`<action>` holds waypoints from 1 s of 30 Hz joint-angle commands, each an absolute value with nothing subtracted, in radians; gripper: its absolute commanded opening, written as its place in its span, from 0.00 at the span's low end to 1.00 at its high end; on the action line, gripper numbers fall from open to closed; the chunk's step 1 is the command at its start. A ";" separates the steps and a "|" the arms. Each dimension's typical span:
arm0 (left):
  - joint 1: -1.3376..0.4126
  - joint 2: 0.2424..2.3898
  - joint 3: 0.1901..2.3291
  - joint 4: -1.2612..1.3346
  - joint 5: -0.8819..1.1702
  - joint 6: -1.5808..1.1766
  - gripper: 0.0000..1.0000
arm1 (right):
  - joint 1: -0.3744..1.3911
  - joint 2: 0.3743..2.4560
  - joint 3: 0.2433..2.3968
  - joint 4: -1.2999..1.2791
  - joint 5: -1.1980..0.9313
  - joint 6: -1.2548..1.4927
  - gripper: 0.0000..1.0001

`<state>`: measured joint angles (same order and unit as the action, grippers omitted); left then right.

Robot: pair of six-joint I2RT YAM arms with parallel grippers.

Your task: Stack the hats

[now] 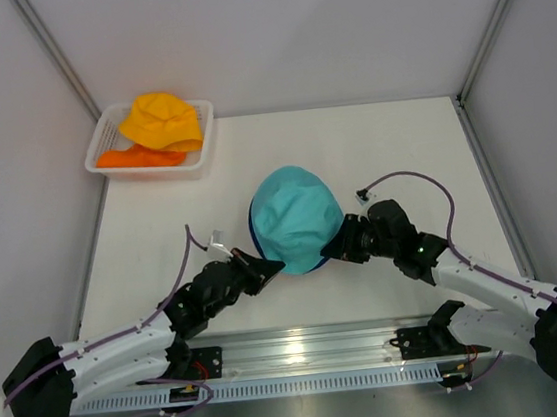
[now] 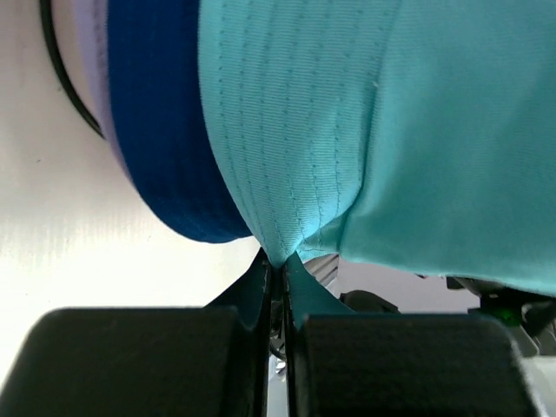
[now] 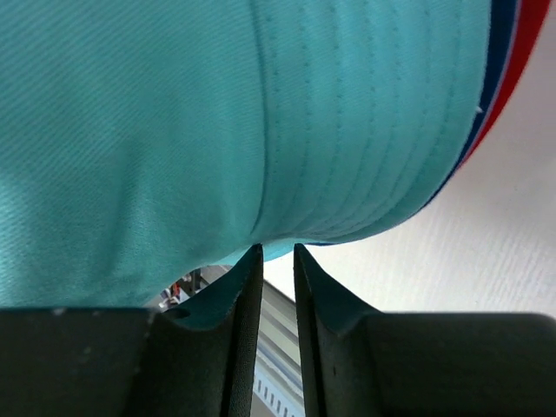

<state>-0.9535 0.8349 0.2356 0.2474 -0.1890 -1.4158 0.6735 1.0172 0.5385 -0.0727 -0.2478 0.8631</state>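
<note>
A teal hat sits on top of a pile at the table's middle. In the left wrist view the teal hat covers a dark blue hat with a lilac hat's edge beyond it. My left gripper is shut on the teal brim, pinched at its tips. My right gripper is at the hat's right side, its jaws slightly apart with the teal brim just at their tips. Dark blue and red brims show beneath.
A white slatted basket at the back left holds a yellow hat on an orange hat. A black wire curves behind the pile. White walls close in the table on the left, back and right.
</note>
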 commanded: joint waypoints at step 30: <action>-0.567 0.633 0.826 -0.360 -0.111 -0.738 0.85 | 0.367 1.219 1.224 -0.301 -0.362 0.440 0.64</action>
